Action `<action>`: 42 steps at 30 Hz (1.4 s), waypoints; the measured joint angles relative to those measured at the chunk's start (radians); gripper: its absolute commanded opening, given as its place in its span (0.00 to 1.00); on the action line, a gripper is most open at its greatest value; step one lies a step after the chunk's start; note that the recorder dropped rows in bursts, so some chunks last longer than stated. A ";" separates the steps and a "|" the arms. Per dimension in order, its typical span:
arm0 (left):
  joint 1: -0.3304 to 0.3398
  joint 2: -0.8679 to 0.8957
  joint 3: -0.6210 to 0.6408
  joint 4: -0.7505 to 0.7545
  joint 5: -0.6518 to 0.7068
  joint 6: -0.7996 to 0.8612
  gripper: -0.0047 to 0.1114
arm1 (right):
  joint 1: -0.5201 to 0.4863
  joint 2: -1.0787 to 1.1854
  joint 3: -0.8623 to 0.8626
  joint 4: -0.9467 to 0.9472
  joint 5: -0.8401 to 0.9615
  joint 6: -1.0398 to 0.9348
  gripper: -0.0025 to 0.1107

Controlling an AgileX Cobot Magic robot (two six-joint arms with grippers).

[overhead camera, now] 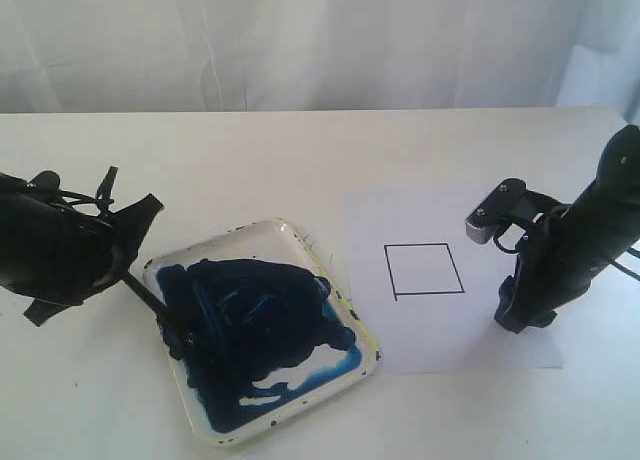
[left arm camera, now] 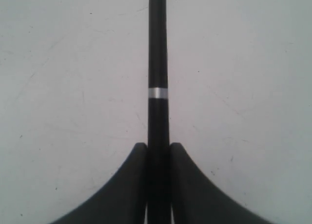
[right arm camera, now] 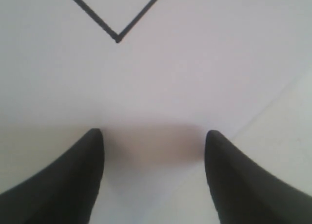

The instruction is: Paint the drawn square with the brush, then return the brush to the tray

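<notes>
My left gripper [overhead camera: 118,265] is shut on the black handle of the brush [overhead camera: 150,302], left of the tray [overhead camera: 300,238]. The brush slants down into the tray's dark blue paint, its tip lost against the paint. In the left wrist view the handle [left arm camera: 157,63] with its silver band runs out from between my closed fingers [left arm camera: 127,185]. The drawn square [overhead camera: 424,269] on the white paper sheet [overhead camera: 450,335] is blank, black-outlined. My right gripper [overhead camera: 522,325] stands open on the paper just right of the square, nothing between its fingers [right arm camera: 78,175]; one square corner [right arm camera: 116,37] shows ahead of it.
White tabletop [overhead camera: 300,150] all round, with a white curtain [overhead camera: 300,40] behind its far edge. The paper's edge [right arm camera: 273,100] runs close by my right gripper. The tray's near corner lies close to the picture's bottom edge.
</notes>
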 measured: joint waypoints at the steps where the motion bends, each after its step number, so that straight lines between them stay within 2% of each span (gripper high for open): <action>1: 0.000 0.000 0.000 0.000 0.000 0.000 0.24 | 0.000 0.000 0.000 0.000 0.000 0.000 0.53; 7: 0.000 0.000 0.000 0.009 0.000 -0.002 0.24 | 0.000 0.000 0.000 0.000 0.000 0.000 0.53; 15: 0.000 0.000 0.000 0.041 0.000 -0.002 0.45 | 0.000 0.000 0.000 0.000 0.000 0.000 0.53; 22: 0.000 0.000 0.000 0.055 0.000 -0.002 0.45 | 0.000 0.000 0.000 0.000 -0.001 0.000 0.53; 32: 0.000 -0.074 -0.001 0.247 0.033 0.055 0.44 | 0.000 0.000 0.000 0.000 -0.001 0.000 0.53; 36: 0.000 -0.169 -0.033 0.265 0.079 0.245 0.42 | 0.000 0.000 0.000 0.000 -0.001 0.000 0.53; 39: 0.000 -0.228 -0.073 0.238 0.148 0.511 0.39 | 0.000 0.000 0.000 0.000 -0.001 0.000 0.53; 42: 0.000 -0.270 -0.118 0.134 0.232 0.802 0.35 | 0.000 0.000 0.000 0.000 -0.003 0.000 0.53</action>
